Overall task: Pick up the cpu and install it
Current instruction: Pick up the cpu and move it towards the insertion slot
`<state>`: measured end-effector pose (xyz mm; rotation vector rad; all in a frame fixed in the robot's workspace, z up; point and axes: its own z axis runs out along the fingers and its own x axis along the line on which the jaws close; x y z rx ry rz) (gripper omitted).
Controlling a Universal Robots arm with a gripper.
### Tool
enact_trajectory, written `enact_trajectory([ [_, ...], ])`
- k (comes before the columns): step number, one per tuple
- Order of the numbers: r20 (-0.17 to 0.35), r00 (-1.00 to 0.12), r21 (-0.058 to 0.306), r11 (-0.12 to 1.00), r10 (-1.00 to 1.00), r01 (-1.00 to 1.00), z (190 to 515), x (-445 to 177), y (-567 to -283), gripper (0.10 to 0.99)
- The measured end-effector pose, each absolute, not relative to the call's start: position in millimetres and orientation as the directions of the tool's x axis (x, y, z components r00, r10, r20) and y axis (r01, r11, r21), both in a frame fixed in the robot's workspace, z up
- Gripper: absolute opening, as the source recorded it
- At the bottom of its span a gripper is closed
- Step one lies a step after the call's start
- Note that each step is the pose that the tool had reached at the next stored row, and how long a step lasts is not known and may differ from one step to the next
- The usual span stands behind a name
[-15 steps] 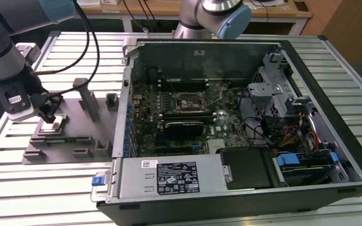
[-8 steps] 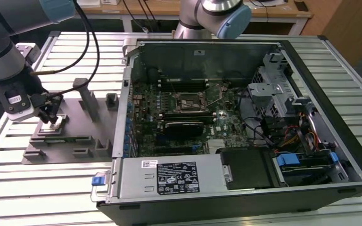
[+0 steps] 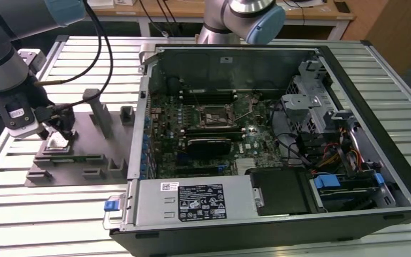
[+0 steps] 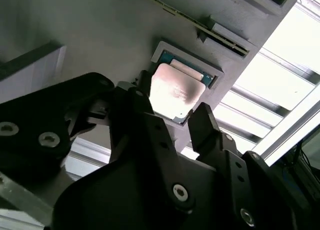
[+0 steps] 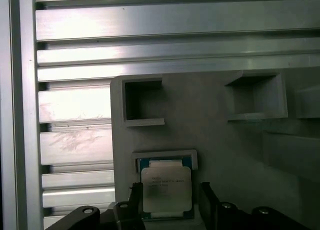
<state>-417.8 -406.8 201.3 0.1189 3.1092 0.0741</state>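
Note:
The cpu (image 3: 58, 141) lies flat in a shallow square nest on the grey plastic fixture (image 3: 84, 160), at the exterior view's left. Its pale silver top (image 5: 166, 190) shows with a green edge around it in both wrist views (image 4: 176, 92). My gripper (image 3: 54, 133) hangs right over it. Its two black fingers straddle the chip, one on each side (image 5: 136, 200), and in the first wrist view a narrow gap shows at one finger (image 5: 207, 200). The gripper (image 5: 171, 202) is open around the cpu (image 4: 175, 112), which still rests in the nest.
An open computer case (image 3: 277, 134) lies to the exterior view's right, its motherboard and socket (image 3: 215, 115) exposed. Upright grey blocks (image 3: 97, 110) stand on the fixture beside my gripper. A second arm (image 3: 248, 16) stands behind the case. The table is slatted aluminium (image 5: 150, 25).

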Motion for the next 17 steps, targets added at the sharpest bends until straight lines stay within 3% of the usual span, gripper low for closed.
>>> enact_trajectory([
  [2, -0.027, -0.997, 0.049, 0.996, 0.077, 0.076, 201.2, -417.8, -406.8, 0.643],
  [4, -0.027, -0.997, 0.049, 0.996, 0.077, 0.076, 201.3, -417.8, -406.8, 0.643],
  [5, -0.027, -0.997, 0.049, 0.996, 0.077, 0.076, 201.3, -417.8, -406.9, 0.706],
  [14, -0.027, -0.997, 0.049, 0.996, 0.077, 0.076, 201.2, -417.8, -407.0, 0.706],
  [15, -0.027, -0.997, 0.049, 0.996, 0.077, 0.076, 201.2, -417.8, -407.0, 0.718],
  [17, -0.027, -0.997, 0.049, 0.996, 0.077, 0.076, 201.3, -417.8, -407.0, 0.831],
])
